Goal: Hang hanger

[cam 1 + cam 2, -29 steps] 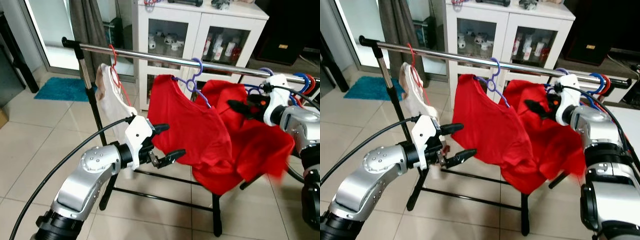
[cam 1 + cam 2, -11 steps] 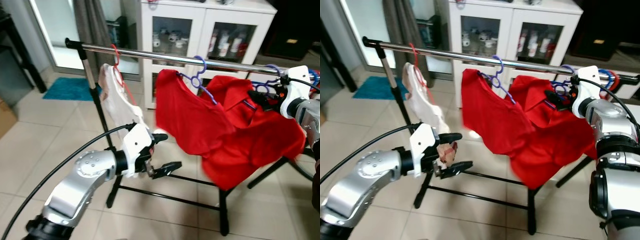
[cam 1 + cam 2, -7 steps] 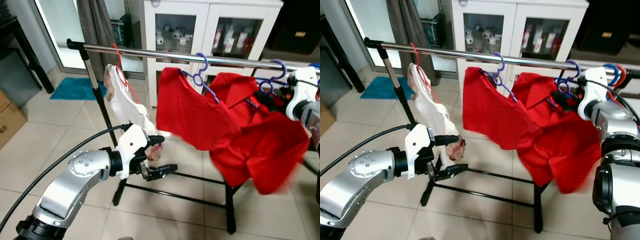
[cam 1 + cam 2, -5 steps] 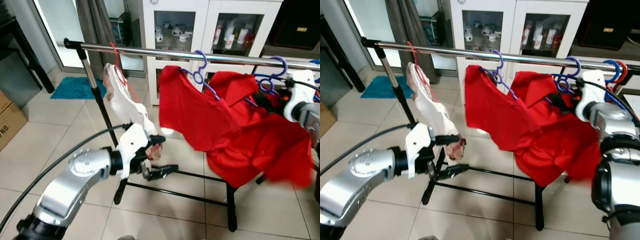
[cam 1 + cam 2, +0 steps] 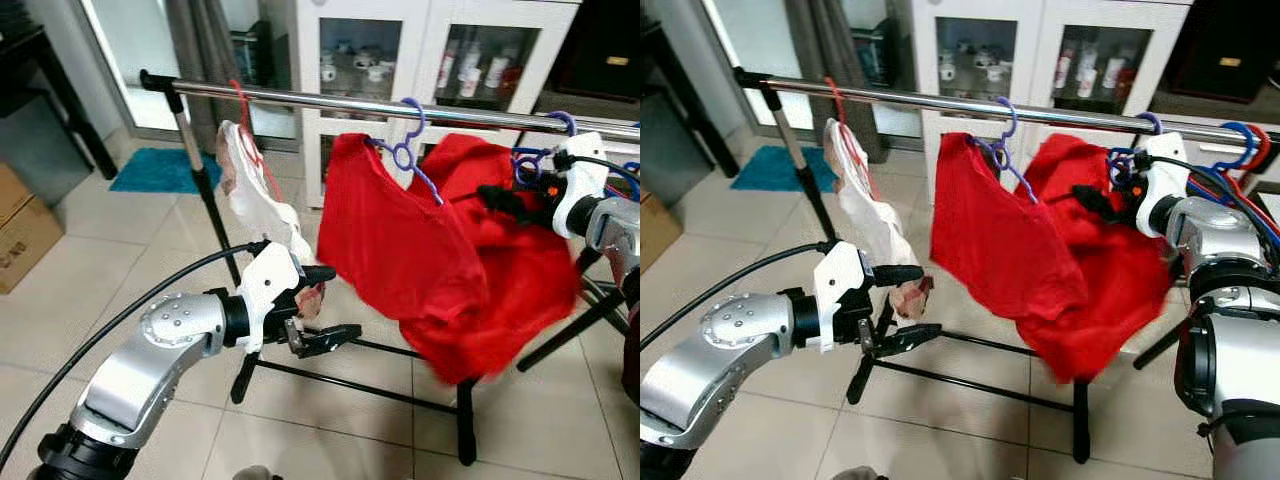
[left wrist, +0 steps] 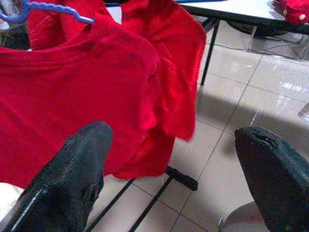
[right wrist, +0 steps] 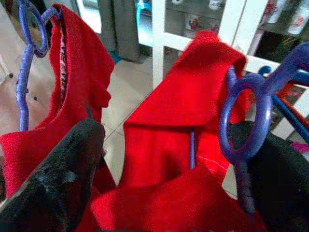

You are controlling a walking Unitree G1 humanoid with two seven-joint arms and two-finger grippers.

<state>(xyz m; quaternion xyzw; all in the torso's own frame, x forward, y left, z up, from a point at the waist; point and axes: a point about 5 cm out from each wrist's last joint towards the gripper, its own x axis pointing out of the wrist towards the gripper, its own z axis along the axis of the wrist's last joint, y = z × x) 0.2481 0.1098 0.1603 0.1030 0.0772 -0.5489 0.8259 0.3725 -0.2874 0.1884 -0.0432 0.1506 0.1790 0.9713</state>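
A silver rail [image 5: 330, 100] carries a red hanger with a white garment [image 5: 250, 190] and a purple hanger [image 5: 405, 150] with a red shirt [image 5: 390, 240]. Further right, a second purple hanger [image 5: 527, 160] bears another red shirt [image 5: 510, 270], blurred at its hem. My right gripper [image 5: 495, 200] is up at this hanger, just below the rail. In the right wrist view the hanger's neck [image 7: 244, 121] stands between the open fingers, close to one of them. My left gripper [image 5: 342, 300] hovers open and empty, low in front of the rack beside the white garment.
A white glass-door cabinet [image 5: 420, 50] stands behind the rack. Blue and red hangers [image 5: 1245, 140] hang at the rail's right end. The rack's black foot bar [image 5: 360, 385] crosses the tiled floor. A cardboard box [image 5: 25, 230] and a blue mat [image 5: 155, 170] lie to the left.
The view has shifted a little. The red shirt at my right gripper has swung left and hangs lower under the rail. My left gripper stays open in much the same place.
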